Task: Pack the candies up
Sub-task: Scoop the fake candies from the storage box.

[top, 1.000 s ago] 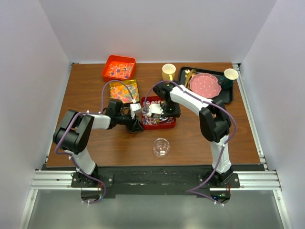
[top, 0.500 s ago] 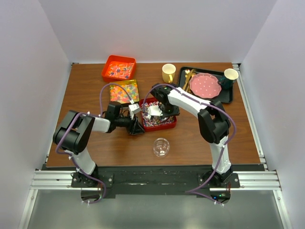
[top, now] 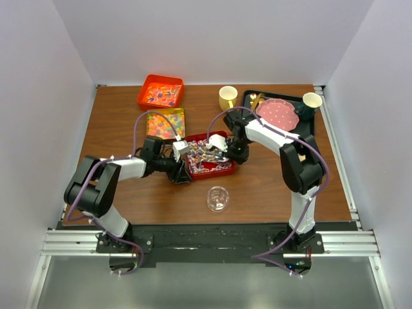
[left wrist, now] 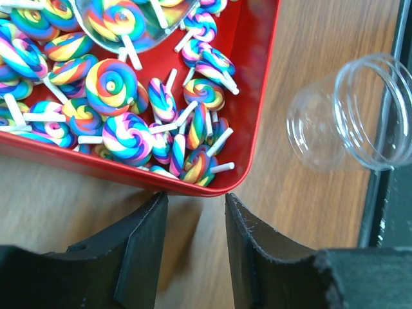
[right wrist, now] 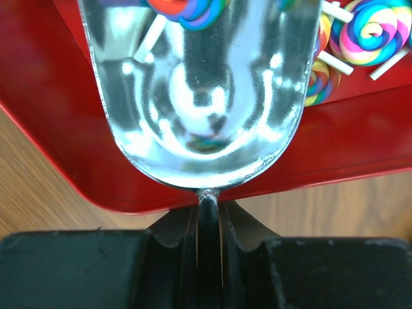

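The candies fill three trays: rainbow swirl lollipops [left wrist: 111,85] in a red tray [top: 222,171], glossy gummies [top: 165,123] in a square tray behind it, and orange-red sweets [top: 161,95] in an orange tray at the back. My right gripper [right wrist: 208,212] is shut on the handle of a metal scoop [right wrist: 199,96], whose bowl lies over the red tray [right wrist: 58,135] with several lollipops in it. My left gripper [left wrist: 194,198] is open on the bare table, its tips just short of the red tray's near corner [left wrist: 219,187]. Nothing lies between its fingers.
An empty clear jar [top: 218,198] stands in front of the red tray, also visible as the jar [left wrist: 351,112] at the right of the left wrist view. A yellow cup [top: 227,97] and a black tray [top: 308,129] with a pink dotted plate [top: 278,114] sit at the back right.
My right gripper has lowered the scoop a little over the red tray. My left gripper has shifted slightly toward the tray's near corner, and its jaws stand a little wider.
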Motion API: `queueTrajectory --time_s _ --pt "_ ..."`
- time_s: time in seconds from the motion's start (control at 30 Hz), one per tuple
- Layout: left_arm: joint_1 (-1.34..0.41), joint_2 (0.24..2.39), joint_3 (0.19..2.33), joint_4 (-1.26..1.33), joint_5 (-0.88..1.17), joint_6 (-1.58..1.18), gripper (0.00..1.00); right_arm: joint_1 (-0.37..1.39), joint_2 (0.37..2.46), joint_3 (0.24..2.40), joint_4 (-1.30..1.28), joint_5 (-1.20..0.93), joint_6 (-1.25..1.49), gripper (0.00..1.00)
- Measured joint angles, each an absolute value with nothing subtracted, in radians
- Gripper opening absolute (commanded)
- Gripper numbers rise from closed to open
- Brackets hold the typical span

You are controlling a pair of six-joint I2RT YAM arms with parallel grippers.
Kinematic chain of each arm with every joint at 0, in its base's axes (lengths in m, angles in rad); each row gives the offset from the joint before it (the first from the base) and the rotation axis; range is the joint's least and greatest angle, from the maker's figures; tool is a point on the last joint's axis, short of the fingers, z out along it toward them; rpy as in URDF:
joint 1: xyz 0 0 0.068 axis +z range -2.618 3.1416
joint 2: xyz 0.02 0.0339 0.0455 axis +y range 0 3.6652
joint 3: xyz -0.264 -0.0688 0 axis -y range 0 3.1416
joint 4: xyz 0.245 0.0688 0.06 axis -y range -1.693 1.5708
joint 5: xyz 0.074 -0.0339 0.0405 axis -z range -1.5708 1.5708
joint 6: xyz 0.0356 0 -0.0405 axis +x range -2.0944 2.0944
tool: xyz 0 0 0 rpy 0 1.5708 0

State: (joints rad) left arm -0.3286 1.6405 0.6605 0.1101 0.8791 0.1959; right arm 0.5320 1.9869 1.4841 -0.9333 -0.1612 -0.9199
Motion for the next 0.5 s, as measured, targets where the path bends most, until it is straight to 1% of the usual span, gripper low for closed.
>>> queueTrajectory --time_s 0.27,0.43,0.47,0.5 --pt "-0.321 1.544 0.704 -0.141 0.860 0.273 0.50 0.516 1.903 1.357 -0.765 -0.302 -0.872 0.00" --pt "-0.322 1.534 0.745 -0.193 0.863 0.268 0.53 0.517 1.786 1.310 -0.735 -0.342 -0.876 0.00" --pt "-0.322 1.536 0.757 -0.200 0.860 0.264 0.64 0.519 1.757 1.303 -0.733 -0.347 -0.876 0.00" --pt "-0.323 1.542 0.775 -0.204 0.863 0.264 0.67 0.522 1.729 1.296 -0.733 -0.369 -0.877 0.00"
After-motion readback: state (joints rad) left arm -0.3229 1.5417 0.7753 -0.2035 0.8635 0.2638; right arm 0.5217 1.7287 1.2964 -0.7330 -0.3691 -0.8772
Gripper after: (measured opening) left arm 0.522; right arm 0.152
